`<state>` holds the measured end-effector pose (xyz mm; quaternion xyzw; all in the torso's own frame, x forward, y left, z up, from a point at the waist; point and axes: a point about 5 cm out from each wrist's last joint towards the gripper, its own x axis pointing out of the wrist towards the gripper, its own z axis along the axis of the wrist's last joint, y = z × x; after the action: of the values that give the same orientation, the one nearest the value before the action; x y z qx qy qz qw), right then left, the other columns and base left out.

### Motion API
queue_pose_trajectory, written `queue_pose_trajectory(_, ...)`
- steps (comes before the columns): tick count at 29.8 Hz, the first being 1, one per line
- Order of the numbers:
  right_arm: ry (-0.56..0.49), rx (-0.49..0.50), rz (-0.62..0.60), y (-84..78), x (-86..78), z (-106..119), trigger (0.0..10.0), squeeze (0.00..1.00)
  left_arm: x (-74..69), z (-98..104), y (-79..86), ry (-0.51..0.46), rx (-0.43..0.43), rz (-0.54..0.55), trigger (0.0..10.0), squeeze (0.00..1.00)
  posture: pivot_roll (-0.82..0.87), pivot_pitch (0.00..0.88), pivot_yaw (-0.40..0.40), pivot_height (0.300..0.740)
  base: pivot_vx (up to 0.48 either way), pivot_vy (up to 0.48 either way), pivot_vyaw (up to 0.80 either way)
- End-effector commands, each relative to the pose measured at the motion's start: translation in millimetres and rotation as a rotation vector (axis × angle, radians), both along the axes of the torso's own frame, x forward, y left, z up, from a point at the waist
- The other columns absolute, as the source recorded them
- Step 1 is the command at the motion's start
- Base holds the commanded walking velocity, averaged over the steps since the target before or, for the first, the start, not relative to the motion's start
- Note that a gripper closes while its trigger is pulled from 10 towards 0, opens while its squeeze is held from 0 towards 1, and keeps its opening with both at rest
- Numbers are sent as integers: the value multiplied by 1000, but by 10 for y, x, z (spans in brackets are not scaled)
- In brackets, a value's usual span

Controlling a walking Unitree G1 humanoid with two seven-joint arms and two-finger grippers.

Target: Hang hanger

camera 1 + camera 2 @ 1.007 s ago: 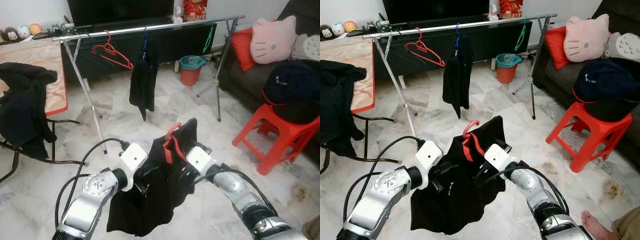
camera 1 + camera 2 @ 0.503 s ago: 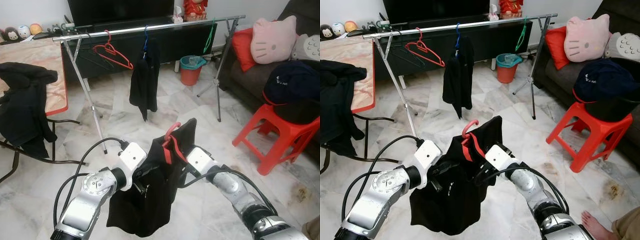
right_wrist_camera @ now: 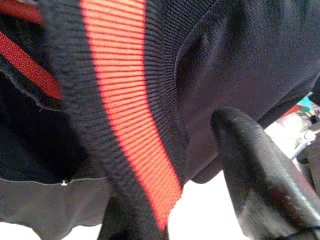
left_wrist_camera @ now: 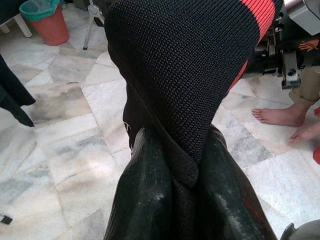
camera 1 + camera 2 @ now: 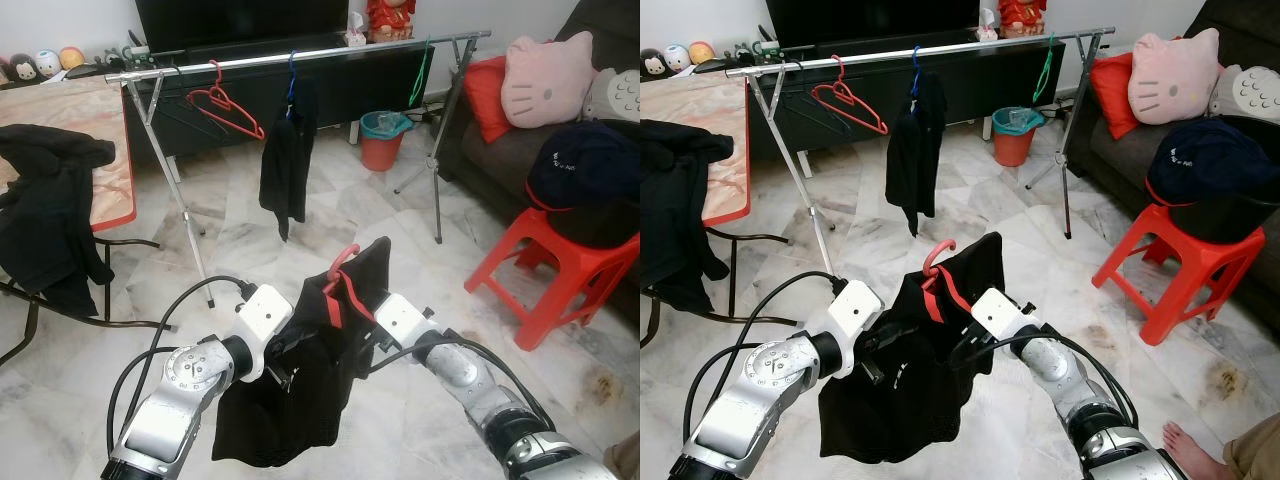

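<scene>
1. In the eye views we see both arms raised together, carrying a black garment (image 5: 300,380) with red trim on a red hanger (image 5: 338,275) whose hook sticks up between the wrists, well short of the rail (image 5: 300,55).
2. The left gripper (image 4: 182,200) is seen best by its wrist camera: its fingers (image 4: 145,195) are clamped on a fold of the garment.
3. The right gripper (image 5: 965,350) is buried in the cloth in the eye views; its wrist view shows one finger (image 3: 255,170) against the fabric, so we cannot tell how its jaws stand.
4. The left wrist view also shows a person's bare feet (image 4: 280,115) on the marble floor (image 4: 60,130).
5. On the rail hang an empty red hanger (image 5: 225,105), a dark garment (image 5: 288,165) on a blue hanger and a green hanger (image 5: 418,72).
6. A red bin (image 5: 382,140) with a teal liner stands beyond the rail; we can make out something of clear plastic in it.
7. A red stool (image 5: 560,270) carries a dark bundle.
</scene>
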<state>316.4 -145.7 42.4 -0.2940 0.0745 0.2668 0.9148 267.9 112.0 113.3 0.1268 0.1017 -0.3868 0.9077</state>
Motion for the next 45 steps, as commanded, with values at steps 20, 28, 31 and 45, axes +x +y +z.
queue_pose_trajectory(20,-33,-22,-9,-47,95,105,0,0,16,248,-45,-94,-29,-21,10000,0,74,0,-42,740,0,0,0)
queue_pose_trajectory(28,-41,-43,-4,-59,113,126,0,0,-94,101,111,-74,136,-96,10000,0,70,0,-36,740,0,0,0)
queue_pose_trajectory(31,-37,-48,4,-57,109,121,0,0,-98,55,211,-70,208,-88,10000,0,70,0,-36,740,0,0,0)
queue_pose_trajectory(45,25,-98,109,24,41,34,0,0,-160,-164,695,-98,625,-176,10000,0,83,0,-42,740,0,0,0)
